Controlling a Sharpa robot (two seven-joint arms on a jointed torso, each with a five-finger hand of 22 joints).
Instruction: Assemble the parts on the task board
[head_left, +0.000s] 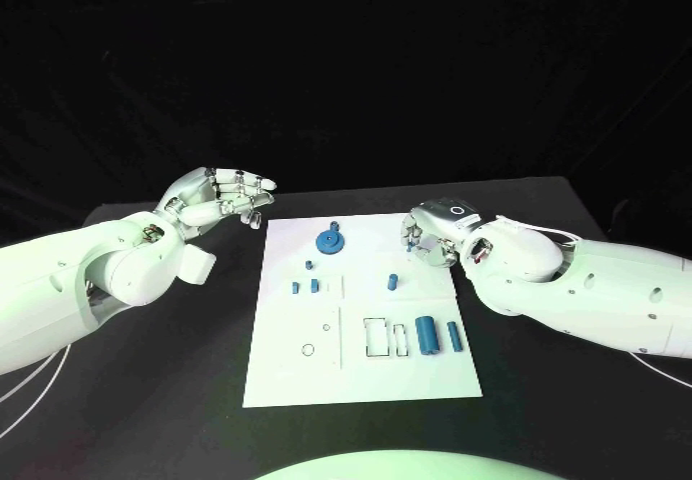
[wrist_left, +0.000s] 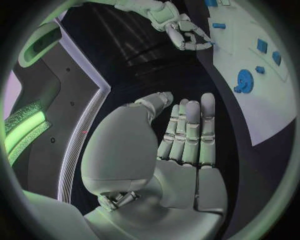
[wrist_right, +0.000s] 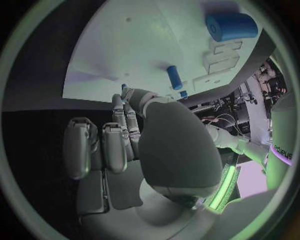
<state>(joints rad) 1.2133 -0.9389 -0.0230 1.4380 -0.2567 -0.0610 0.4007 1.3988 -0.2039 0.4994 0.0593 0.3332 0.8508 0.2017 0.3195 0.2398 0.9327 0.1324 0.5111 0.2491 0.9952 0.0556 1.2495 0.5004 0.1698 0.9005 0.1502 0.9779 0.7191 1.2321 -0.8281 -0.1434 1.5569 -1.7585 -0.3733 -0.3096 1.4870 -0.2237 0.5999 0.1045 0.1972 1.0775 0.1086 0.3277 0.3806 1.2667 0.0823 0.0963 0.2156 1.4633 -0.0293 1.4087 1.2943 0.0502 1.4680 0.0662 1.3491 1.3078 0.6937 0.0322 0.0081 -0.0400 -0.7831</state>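
The white task board (head_left: 361, 375) lies in the middle of the table. On it are a blue round gear (head_left: 332, 241), three small blue pegs (head_left: 309, 266), a blue cylinder (head_left: 392, 281) and a thicker blue cylinder (head_left: 427, 334) beside a slimmer one (head_left: 453, 335). My right hand (head_left: 437, 228) hovers over the board's far right edge, fingers curled down, thumb and a finger pinching a small blue part (wrist_right: 124, 88). My left hand (head_left: 219, 197) hangs above the table off the board's far left corner, its fingers (wrist_left: 187, 130) bent and close together, holding nothing.
Two white slotted pieces (head_left: 384, 338) and a small ring (head_left: 307, 350) sit on the board's near half. Black table (head_left: 159, 380) surrounds the board on all sides. My two forearms flank the board, the right one (head_left: 577, 285) close to its right edge.
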